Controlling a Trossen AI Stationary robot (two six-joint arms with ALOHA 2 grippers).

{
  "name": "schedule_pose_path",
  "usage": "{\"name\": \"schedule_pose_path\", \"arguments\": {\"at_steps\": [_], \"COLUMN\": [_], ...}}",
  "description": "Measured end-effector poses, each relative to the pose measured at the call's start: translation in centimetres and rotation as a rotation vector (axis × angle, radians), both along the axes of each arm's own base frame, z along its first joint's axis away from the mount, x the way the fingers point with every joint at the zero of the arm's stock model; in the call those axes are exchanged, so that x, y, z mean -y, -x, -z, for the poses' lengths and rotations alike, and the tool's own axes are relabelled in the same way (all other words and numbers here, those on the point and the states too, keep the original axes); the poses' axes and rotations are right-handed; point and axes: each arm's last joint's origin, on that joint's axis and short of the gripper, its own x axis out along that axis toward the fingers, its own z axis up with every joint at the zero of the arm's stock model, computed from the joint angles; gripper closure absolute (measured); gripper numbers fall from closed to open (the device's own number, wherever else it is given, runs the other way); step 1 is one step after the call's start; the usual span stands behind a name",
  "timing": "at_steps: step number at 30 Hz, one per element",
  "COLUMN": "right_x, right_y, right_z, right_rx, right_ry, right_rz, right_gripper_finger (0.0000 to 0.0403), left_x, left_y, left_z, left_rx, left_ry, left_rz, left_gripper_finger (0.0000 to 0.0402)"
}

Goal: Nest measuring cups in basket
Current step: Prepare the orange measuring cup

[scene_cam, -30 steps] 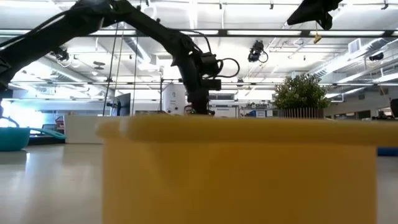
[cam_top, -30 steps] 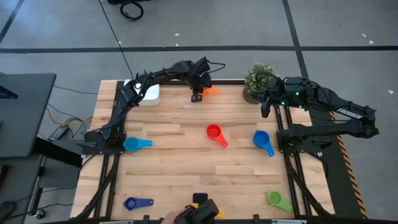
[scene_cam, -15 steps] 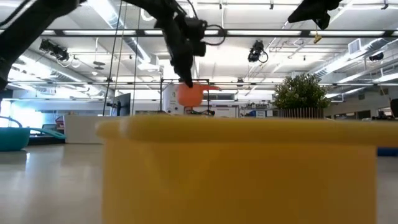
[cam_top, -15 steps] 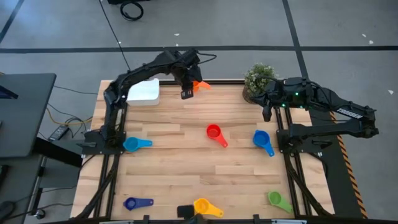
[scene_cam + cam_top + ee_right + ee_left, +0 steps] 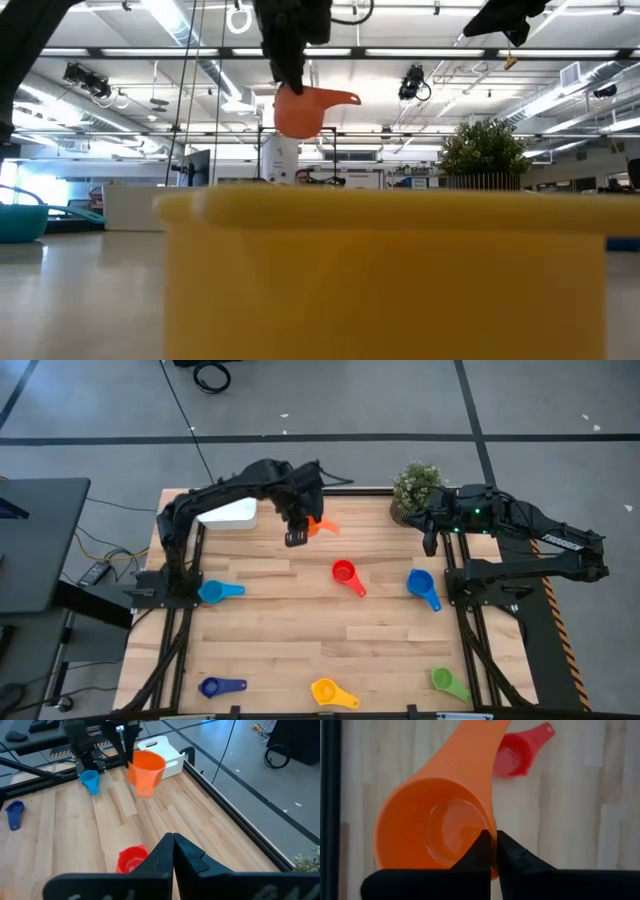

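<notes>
1. Overhead, the left hand (image 5: 297,532) is clamped on the rim of the orange cup (image 5: 316,525), holding it clear of the desk (image 5: 300,630), just right of the white basket (image 5: 232,513).
2. Its fingers (image 5: 482,851) pinch the cup wall.
3. At the far right, the right hand (image 5: 431,536) is closed on nothing beside the plant (image 5: 415,485).
4. Meanwhile the red cup (image 5: 345,573) lies mid-desk.

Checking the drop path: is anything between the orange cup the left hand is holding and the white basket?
Nothing visible. The left hand holds the orange cup off the table, and only bare wood lies between it and the basket.
</notes>
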Motion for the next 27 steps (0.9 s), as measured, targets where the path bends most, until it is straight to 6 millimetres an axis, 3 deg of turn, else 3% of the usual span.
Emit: {"name": "schedule_pose_path", "arguments": {"at_steps": [5,11,20,27], "right_x": [-0.1,-0.1,-0.1,-0.1], "right_y": [0.0,0.0,0.0,0.0], "right_z": [0.0,0.1,0.1,0.1], "right_rx": [0.0,-0.006,-0.014,-0.013], "right_ry": [-0.009,-0.003,0.019,0.019], "right_rz": [-0.018,-0.022,-0.033,-0.033], "right_gripper_finger": [0.0393,0.0393,0.0393,0.0393], "left_x": [0.5,-0.4,3.0,5.5], "left_y": [-0.4,-0.6,-1.0,-1.4], "left_z": [0.3,4.3,11.4,14.1], "left_rx": [0.018,-0.033,-0.115,-0.079], "left_ry": [-0.005,0.053,0.11,0.119], "left_rz": [0.01,-0.143,-0.164,-0.184], "left_gripper_finger": [0.0391,0.0391,0.0391,0.0391]}}
